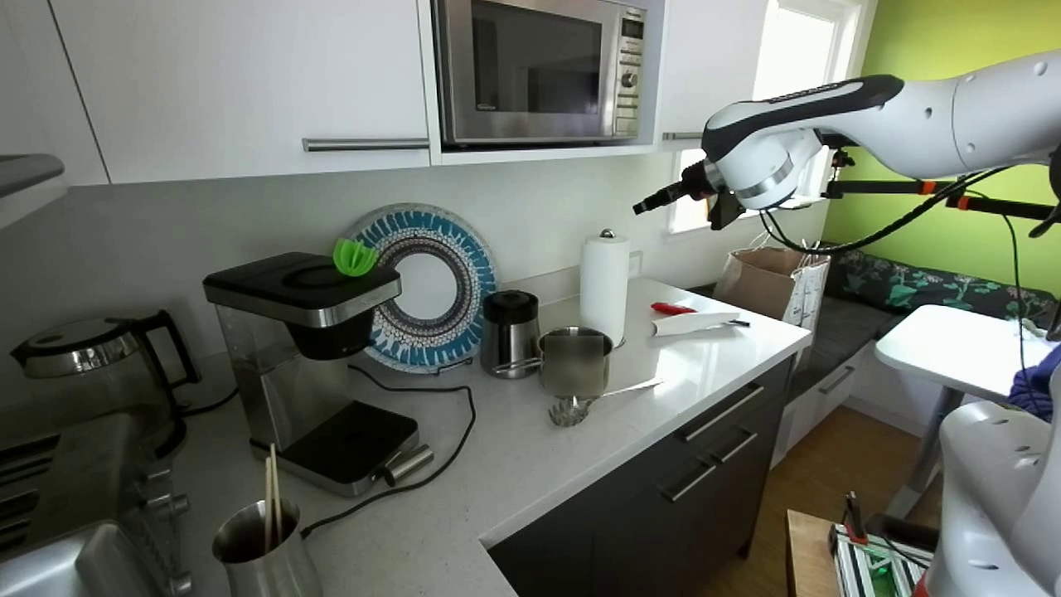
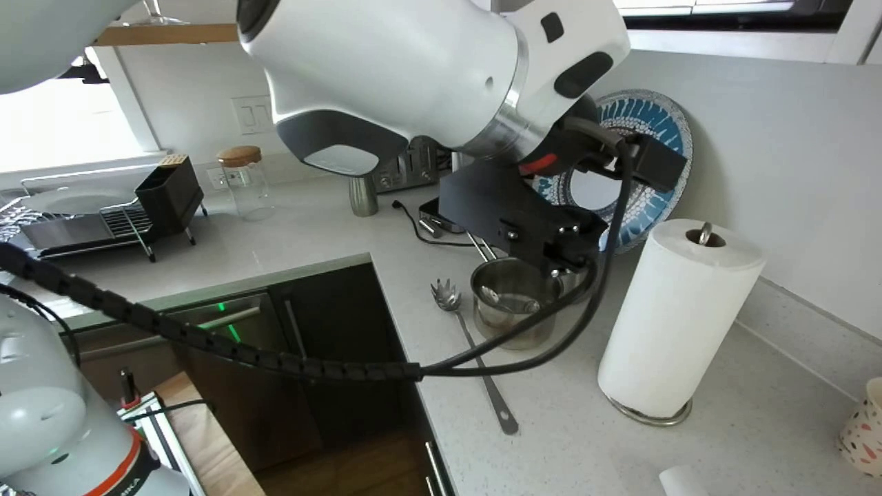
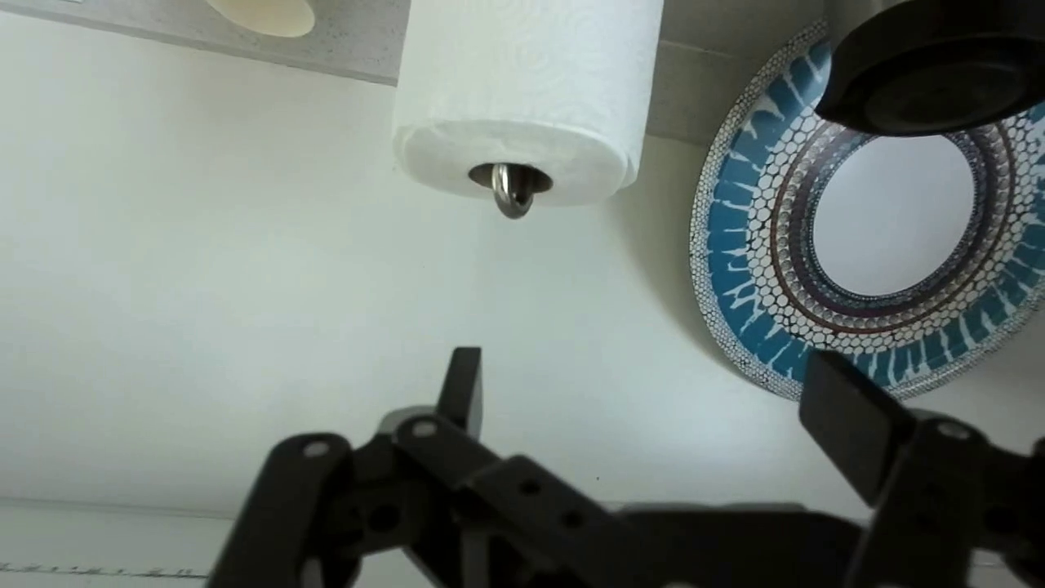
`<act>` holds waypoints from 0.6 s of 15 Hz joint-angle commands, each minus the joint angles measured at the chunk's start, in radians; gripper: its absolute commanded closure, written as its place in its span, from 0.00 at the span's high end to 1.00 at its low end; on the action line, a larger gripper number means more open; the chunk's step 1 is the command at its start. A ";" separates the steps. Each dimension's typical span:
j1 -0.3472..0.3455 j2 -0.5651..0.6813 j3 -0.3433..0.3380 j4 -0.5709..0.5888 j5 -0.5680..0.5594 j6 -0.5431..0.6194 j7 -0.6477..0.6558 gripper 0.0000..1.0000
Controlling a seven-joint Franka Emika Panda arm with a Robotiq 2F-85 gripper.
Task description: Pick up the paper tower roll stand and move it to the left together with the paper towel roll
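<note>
- In an exterior view I face the paper towel roll [image 1: 603, 286] from well apart, the window [image 1: 796, 50] beyond it.
- In an exterior view I look down from near the roll, toward the toaster [image 2: 406, 172] beyond it.
- My wrist view, close to the roll and upside down, faces its top and the wall [image 3: 286, 310] behind.
- All three share the roll and the patterned plate [image 3: 759, 245] near it.

Matt, embossed paper towel roll [image 3: 531, 77]
</note>
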 commanded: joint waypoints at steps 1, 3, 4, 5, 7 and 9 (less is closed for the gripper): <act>-0.008 0.033 -0.011 0.024 -0.003 -0.026 0.027 1.00; -0.017 0.125 -0.078 0.097 0.008 -0.125 0.034 1.00; -0.011 0.158 -0.111 0.124 0.033 -0.166 0.020 1.00; 0.000 0.185 -0.150 0.155 0.079 -0.242 -0.008 1.00; -0.006 0.269 -0.201 0.221 0.161 -0.354 -0.043 1.00; -0.029 0.348 -0.224 0.281 0.264 -0.429 -0.092 1.00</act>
